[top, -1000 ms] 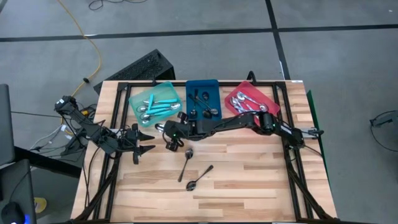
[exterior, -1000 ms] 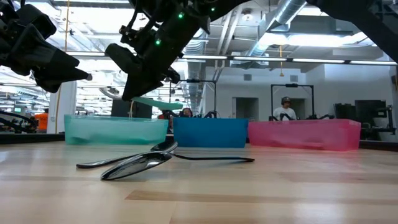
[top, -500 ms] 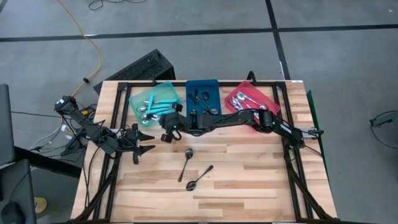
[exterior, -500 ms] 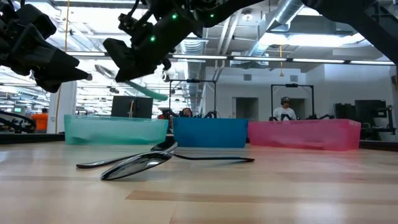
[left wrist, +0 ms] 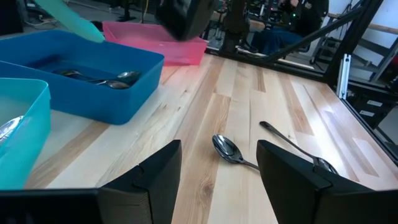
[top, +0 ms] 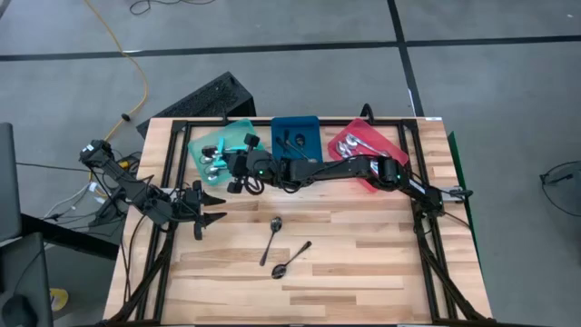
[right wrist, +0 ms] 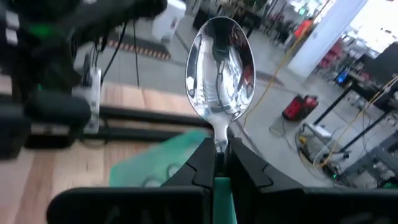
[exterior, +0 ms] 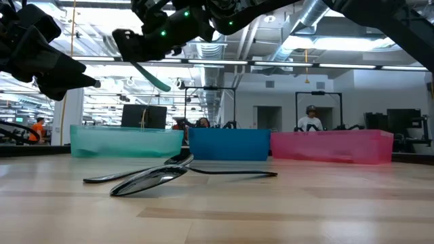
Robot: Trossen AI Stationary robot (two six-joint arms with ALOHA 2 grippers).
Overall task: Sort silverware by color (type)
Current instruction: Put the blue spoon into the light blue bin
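Observation:
My right gripper [top: 234, 170] reaches from the table's right to above the teal tray [top: 205, 145], shut on a teal-handled spoon [right wrist: 220, 68]. The spoon's silver bowl sticks out past the fingertips, and its teal handle [exterior: 151, 75] slants down behind them. Two dark shiny spoons [top: 273, 238] [top: 292, 259] lie flat on the wood at mid-table. At the table's left edge my left gripper [top: 214, 208] waits open, with nothing between its fingers [left wrist: 155, 180]. My right gripper pinches the spoon's neck [right wrist: 219, 146], where the metal meets the teal handle, between its two fingers. The fingers are nearly level, come from the table's right, and lie along the spoon. The spoon is lifted clear, bowl ahead, handle sloping down behind.
A blue tray [top: 310, 125] with dark spoons and a red tray [top: 385, 141] with silver spoons stand in a row with the teal one at the far edge. Teal-handled spoons [top: 216, 156] lie in the teal tray. Bare wood spans the table's near half.
My right gripper has risen and gone toward the far left, from the mid-table over to the teal tray. It has tipped up from slanting down to nearly level and rolled. The spoon went with it, its handle swinging from about level to a downward slant.

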